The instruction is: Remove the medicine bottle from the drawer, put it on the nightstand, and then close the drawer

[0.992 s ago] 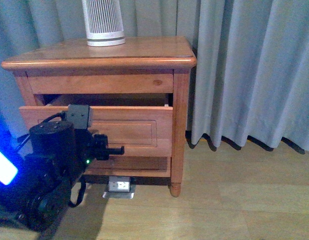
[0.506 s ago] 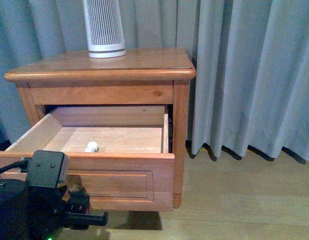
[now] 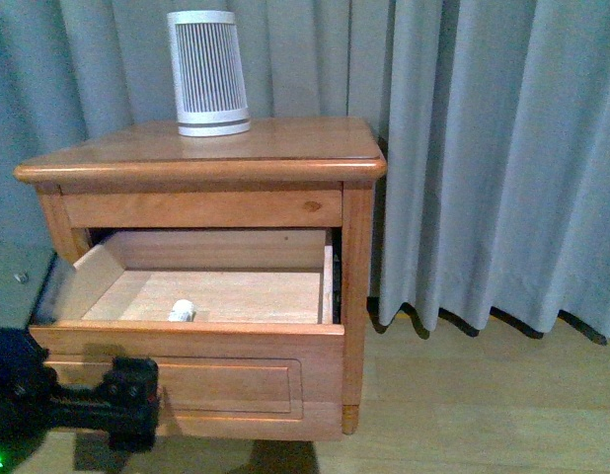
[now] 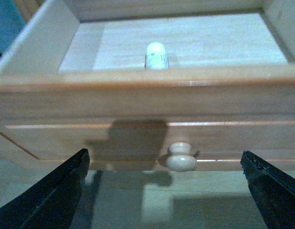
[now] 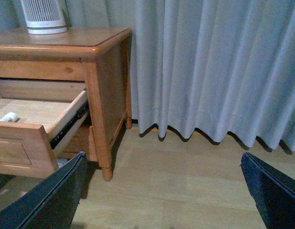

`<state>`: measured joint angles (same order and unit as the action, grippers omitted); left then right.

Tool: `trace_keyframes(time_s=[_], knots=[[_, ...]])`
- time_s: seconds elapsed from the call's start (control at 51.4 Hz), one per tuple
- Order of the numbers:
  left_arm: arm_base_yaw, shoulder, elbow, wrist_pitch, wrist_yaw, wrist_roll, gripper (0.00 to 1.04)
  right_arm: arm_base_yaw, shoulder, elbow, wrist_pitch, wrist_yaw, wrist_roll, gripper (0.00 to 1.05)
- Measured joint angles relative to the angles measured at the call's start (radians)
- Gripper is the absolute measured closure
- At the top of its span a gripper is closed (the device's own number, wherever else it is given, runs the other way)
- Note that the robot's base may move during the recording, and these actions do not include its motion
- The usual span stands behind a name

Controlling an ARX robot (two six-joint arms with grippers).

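Note:
The honey-brown nightstand (image 3: 285,140) has its top drawer (image 3: 236,380) pulled well out, showing a pale bare-wood inside. The tiny white medicine bottle (image 3: 182,311) lies on the drawer floor close behind the front panel, and it also shows in the left wrist view (image 4: 156,55) and the right wrist view (image 5: 8,116). My left gripper (image 4: 164,152) is open, low in front of the drawer front (image 4: 138,102), with the round knob (image 4: 181,156) between its fingers and apart from both. My right gripper (image 5: 163,155) hangs open over the floor to the right of the nightstand, holding nothing.
A tall white ribbed cylinder (image 3: 208,74) stands at the back of the nightstand top. Grey curtains (image 3: 483,148) hang behind and to the right. Bare wooden floor (image 3: 483,415) lies to the right. My black left arm (image 3: 78,410) fills the lower left corner.
The drawer went from barely open to pulled far out, uncovering the bottle. My left arm has drawn back and down from the drawer front, and the nightstand now sits lower in the front view.

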<state>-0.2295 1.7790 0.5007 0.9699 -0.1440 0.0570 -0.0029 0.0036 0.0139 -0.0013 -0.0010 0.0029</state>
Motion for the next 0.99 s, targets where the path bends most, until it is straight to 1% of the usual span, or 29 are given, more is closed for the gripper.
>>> trace_keyframes(time_s=[0.058,0.097,0.156,0.233,0.292,0.331,0.428,0.486,0.525,0.603,0.642,0.681,0.778,0.817,0.856,0.895,0.914,0.992], knots=[[0.013,-0.135,-0.002,-0.082,0.016,0.041,0.07,0.0,0.0,0.0,0.0,0.0,0.0,0.07],[0.026,-0.276,-0.002,-0.174,0.02,0.062,0.07,0.0,0.0,0.0,0.0,0.0,0.0,0.07],[0.039,-0.432,-0.002,-0.27,0.019,0.081,0.07,0.0,0.0,0.0,0.0,0.0,0.0,0.07],[0.044,-0.657,-0.025,-0.41,-0.004,0.098,0.07,0.0,0.0,0.0,0.0,0.0,0.0,0.07],[0.028,-0.819,-0.064,-0.515,-0.034,0.104,0.07,0.0,0.0,0.0,0.0,0.0,0.0,0.07],[0.004,-0.937,-0.095,-0.597,-0.072,0.103,0.07,0.0,0.0,0.0,0.0,0.0,0.0,0.07],[-0.05,-1.114,-0.144,-0.717,-0.149,0.098,0.07,0.0,0.0,0.0,0.0,0.0,0.0,0.07],[-0.093,-1.226,-0.176,-0.8,-0.216,0.091,0.07,0.0,0.0,0.0,0.0,0.0,0.0,0.07],[-0.129,-1.297,-0.2,-0.848,-0.263,0.085,0.07,0.0,0.0,0.0,0.0,0.0,0.0,0.07],[-0.237,-1.459,-0.257,-0.979,-0.409,0.042,0.07,0.0,0.0,0.0,0.0,0.0,0.0,0.07],[-0.272,-1.503,-0.28,-1.017,-0.448,0.012,0.07,0.0,0.0,0.0,0.0,0.0,0.0,0.07],[-0.298,-1.518,-0.307,-1.014,-0.48,-0.023,0.07,0.0,0.0,0.0,0.0,0.0,0.0,0.07],[-0.292,-1.537,-0.35,-1.02,-0.445,-0.056,0.07,0.0,0.0,0.0,0.0,0.0,0.0,0.07],[-0.269,-1.561,-0.37,-0.986,-0.396,-0.055,0.11,0.0,0.0,0.0,0.0,0.0,0.0,0.07],[-0.222,-1.602,-0.406,-0.934,-0.312,-0.055,0.18,0.0,0.0,0.0,0.0,0.0,0.0,0.07],[-0.171,-1.653,-0.439,-0.917,-0.24,-0.055,0.25,0.0,0.0,0.0,0.0,0.0,0.0,0.07],[-0.158,-1.665,-0.447,-0.916,-0.227,-0.055,0.26,0.0,0.0,0.0,0.0,0.0,0.0,0.07],[-0.054,-1.728,-0.49,-0.935,-0.117,-0.055,0.41,0.0,0.0,0.0,0.0,0.0,0.0,0.07]])
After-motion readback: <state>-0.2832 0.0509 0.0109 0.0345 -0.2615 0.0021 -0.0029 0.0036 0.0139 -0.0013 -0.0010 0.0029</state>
